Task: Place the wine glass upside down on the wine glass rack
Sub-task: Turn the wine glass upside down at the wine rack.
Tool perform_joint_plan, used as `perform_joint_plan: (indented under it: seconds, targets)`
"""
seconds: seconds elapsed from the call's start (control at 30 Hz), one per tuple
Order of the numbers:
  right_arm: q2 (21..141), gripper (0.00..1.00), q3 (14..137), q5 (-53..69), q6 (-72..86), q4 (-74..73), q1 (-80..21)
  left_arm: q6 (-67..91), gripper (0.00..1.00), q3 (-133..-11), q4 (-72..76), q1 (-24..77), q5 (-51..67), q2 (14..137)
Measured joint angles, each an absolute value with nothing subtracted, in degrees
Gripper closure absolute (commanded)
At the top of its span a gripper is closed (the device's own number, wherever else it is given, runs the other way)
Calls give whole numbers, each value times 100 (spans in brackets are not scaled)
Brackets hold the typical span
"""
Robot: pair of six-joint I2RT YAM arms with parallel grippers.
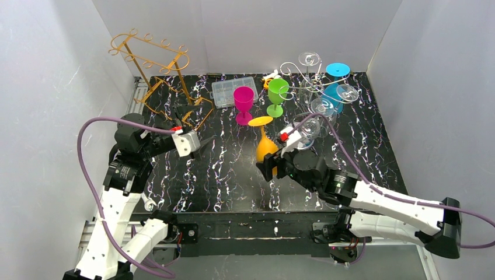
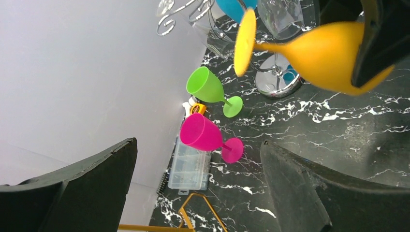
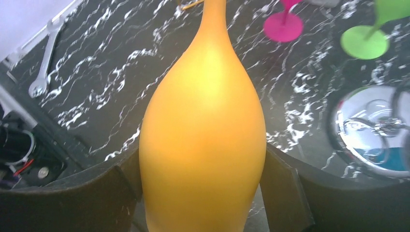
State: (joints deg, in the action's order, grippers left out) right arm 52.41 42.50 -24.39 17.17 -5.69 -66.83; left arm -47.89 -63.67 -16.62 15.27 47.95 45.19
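The right gripper [image 1: 273, 166] clasps the orange plastic wine glass [image 1: 265, 149] by its bowl, foot uppermost, so it can hang inverted; the left gripper [image 2: 198, 193] gapes wide, empty.

Bystanders I see on the table [image 1: 222, 175]
Pink glass [image 1: 243, 99] stands just in front of the clear box [image 1: 234, 92]; green glass [image 1: 277, 93] right of it, both upright.

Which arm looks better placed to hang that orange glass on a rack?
The right. Its gripper clamps the orange wine glass, foot up, near the silver rack. The left gripper is open and empty.
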Motion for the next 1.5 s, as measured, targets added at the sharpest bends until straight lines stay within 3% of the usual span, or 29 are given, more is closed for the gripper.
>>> perform_joint_plan:
  seconds: [0.27,0.63,1.5]
  targets:
    - [4610,35,4195,-3363,1399,-205,-6678,-4718,2,-6032,-1589,1527,4674,4423]
    - [4917,32,4220,-4487,1326,256,-6648,-4561,2,-5680,-1397,1527,4629,4371]
    - [5679,32,4527,-4191,1642,450,-5244,-4582,2,-5286,-1173,1527,4348,4023]
